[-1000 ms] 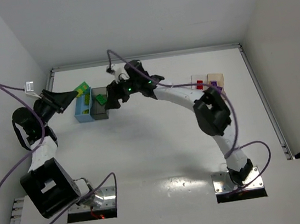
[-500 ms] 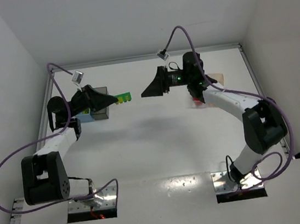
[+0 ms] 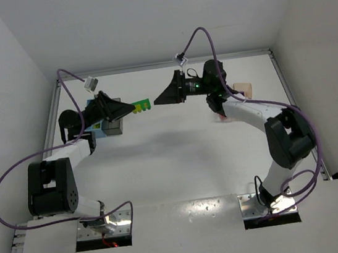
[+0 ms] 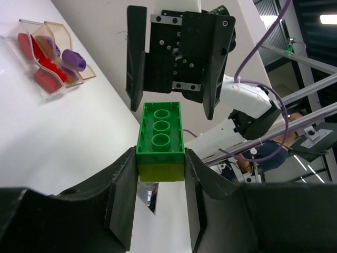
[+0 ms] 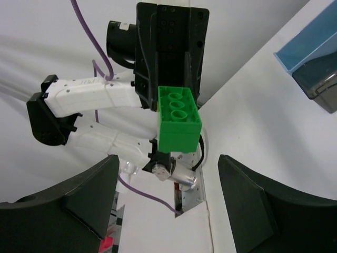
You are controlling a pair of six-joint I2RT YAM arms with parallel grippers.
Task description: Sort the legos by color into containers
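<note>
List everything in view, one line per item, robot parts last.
green lego: 1, green, stacked on a yellow one, held in the air between the arms
yellow legos: at least 2, yellow, one under the green one, the rest in the light blue bin
red legos: several, red, in the clear bin
purple legos: at least 2, purple, in the tan bin
clear bin: 1, clear, far right of the table
tan bin: 1, tan, beside the clear bin
light blue bin: 1, far left
dark grey bin: 1, beside the blue one
table: 1, white
left gripper: 1, black, shut on the stack
right gripper: 1, black, open, facing the stack
</note>
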